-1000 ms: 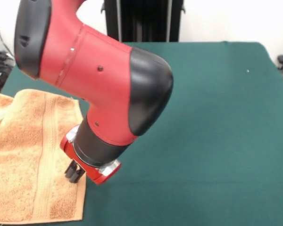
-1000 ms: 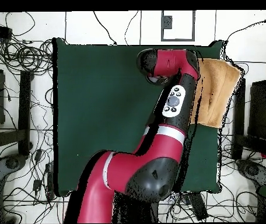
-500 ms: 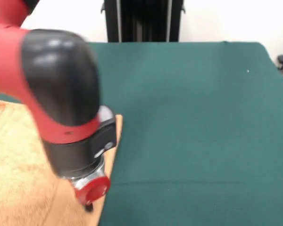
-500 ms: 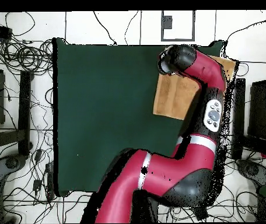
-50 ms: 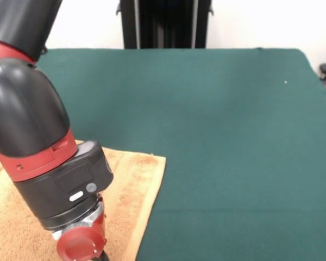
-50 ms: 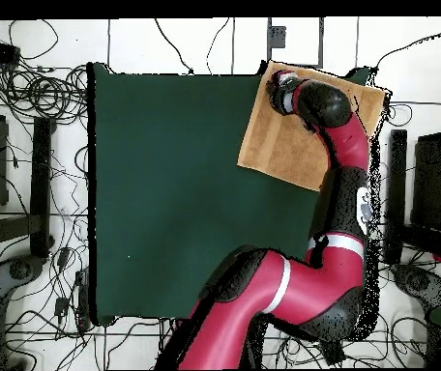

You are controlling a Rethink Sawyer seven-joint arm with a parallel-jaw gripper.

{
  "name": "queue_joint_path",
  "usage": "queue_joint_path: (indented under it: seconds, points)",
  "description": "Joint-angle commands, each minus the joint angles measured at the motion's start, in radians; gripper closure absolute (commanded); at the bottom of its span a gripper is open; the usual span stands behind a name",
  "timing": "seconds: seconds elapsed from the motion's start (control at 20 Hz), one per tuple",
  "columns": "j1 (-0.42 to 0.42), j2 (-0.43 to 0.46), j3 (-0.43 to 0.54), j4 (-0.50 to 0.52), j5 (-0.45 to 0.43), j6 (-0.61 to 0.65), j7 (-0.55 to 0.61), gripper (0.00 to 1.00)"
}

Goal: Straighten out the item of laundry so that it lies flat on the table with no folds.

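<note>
Since the earlier frames, the orange-tan towel [image 6: 297, 130] has been drawn out from a narrow folded strip at the tabletop's edge into a broad sheet, and the arm has swung across so that its wrist is now seen over the cloth. In the overhead view the towel is shown lying askew at one corner of the dark green tabletop [image 6: 166, 193], with its far corner running past the cover's edge. In the front view, a flat stretch of it [image 5: 136, 185] is seen ending in a straight hem against the green. The end effector [image 5: 100, 255] is seen low over the towel at the frame's bottom edge; whether it is spread or closed cannot be told, as it is hidden by the wrist.
</note>
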Motion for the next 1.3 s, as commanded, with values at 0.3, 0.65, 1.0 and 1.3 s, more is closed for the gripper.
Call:
queue_joint_path:
  seconds: [0.3, 0.65, 1.0, 1.3]
  points:
    - [0.174, 0.051, -0.052, 0.223, -0.151, -0.028, 0.176, 1.0]
    - [0.281, 0.009, -0.323, 0.222, -0.197, -0.019, 0.412, 1.0]
    - [0.318, -0.158, -0.369, 0.434, -0.237, -0.217, 0.462, 1.0]
    - [0.331, -0.247, -0.308, 0.568, -0.202, -0.357, 0.476, 1.0]
